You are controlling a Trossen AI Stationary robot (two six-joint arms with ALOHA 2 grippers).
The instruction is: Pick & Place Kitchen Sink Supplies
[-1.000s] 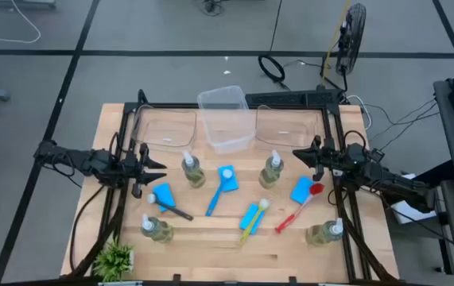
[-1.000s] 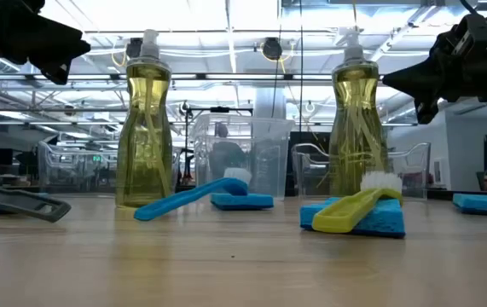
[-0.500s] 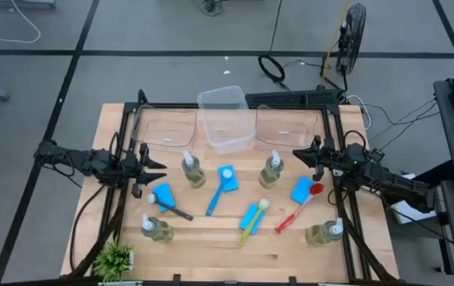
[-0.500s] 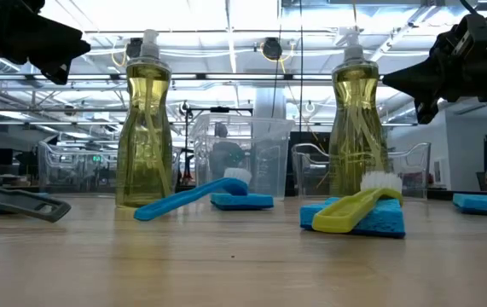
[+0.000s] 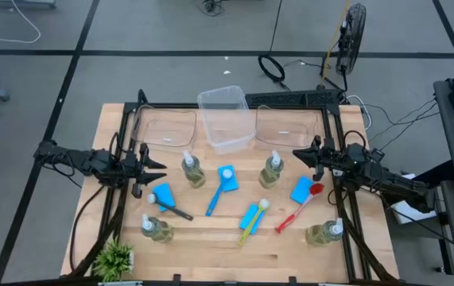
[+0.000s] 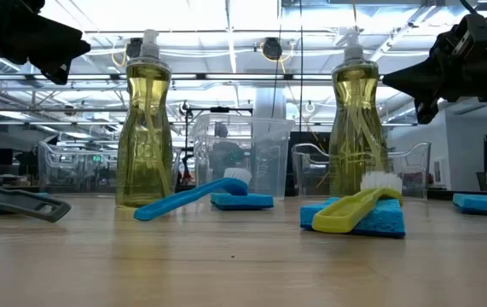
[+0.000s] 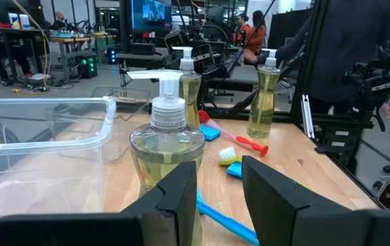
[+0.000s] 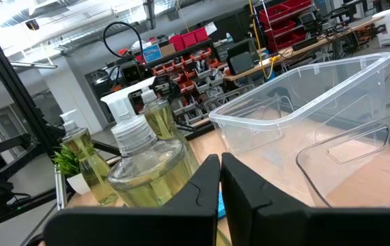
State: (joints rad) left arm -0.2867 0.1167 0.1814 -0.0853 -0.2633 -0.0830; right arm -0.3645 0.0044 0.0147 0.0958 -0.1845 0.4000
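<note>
Supplies lying spread over a wooden table (image 5: 211,238), both arms hovering idle above it.
Table is sitting on a grey floor in a workshop with shelving and cables behind; four clear pump bottles of yellowish soap are standing upright: one (image 5: 192,170) left of centre, one (image 5: 272,168) right of centre, one (image 5: 156,228) near the front left, one (image 5: 327,231) at the front right. Blue sponges (image 5: 163,194) (image 5: 302,189) are lying flat, another under the blue brush (image 5: 219,191) and one under the yellow-green brush (image 5: 252,218); black brush (image 5: 172,210) and red brush (image 5: 300,208) are lying nearby. Left gripper (image 5: 159,168) is hanging at the left, fingers slightly parted, holding nothing; right gripper (image 5: 296,154) at the right, fingers closed, empty. Clear bins (image 5: 225,117) are sitting along the back; potted plant (image 5: 114,258) is standing at the front-left corner.
</note>
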